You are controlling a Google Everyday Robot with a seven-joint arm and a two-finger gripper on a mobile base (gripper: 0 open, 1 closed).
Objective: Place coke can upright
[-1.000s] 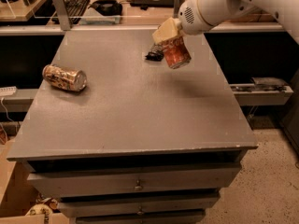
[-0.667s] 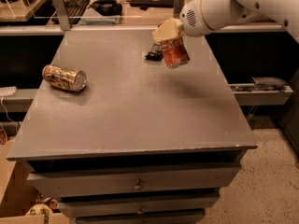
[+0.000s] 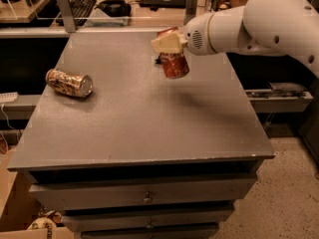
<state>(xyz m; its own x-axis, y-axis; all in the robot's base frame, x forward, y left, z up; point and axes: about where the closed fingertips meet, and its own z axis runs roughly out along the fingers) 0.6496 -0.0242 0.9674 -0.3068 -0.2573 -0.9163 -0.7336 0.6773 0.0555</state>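
The coke can (image 3: pixel 174 64) is red-orange with silver rims. It is held roughly upright, slightly tilted, above the far middle of the grey table (image 3: pixel 139 123). My gripper (image 3: pixel 168 45) comes in from the right on the white arm (image 3: pixel 259 19) and is shut on the can's upper part with its cream fingers (image 3: pixel 164 44). The can's top shows above the fingers. I cannot tell whether the can's base touches the table; its shadow lies to its right and nearer the camera.
A brown-and-gold patterned can (image 3: pixel 69 82) lies on its side at the table's left. A small black wrapper (image 3: pixel 158 59) lies just behind the held can. Drawers (image 3: pixel 144 197) sit under the tabletop. A desk with a keyboard (image 3: pixel 79 4) stands behind.
The arm has carried the coke can a little to the left over the table. The brown-and-gold can has not moved.
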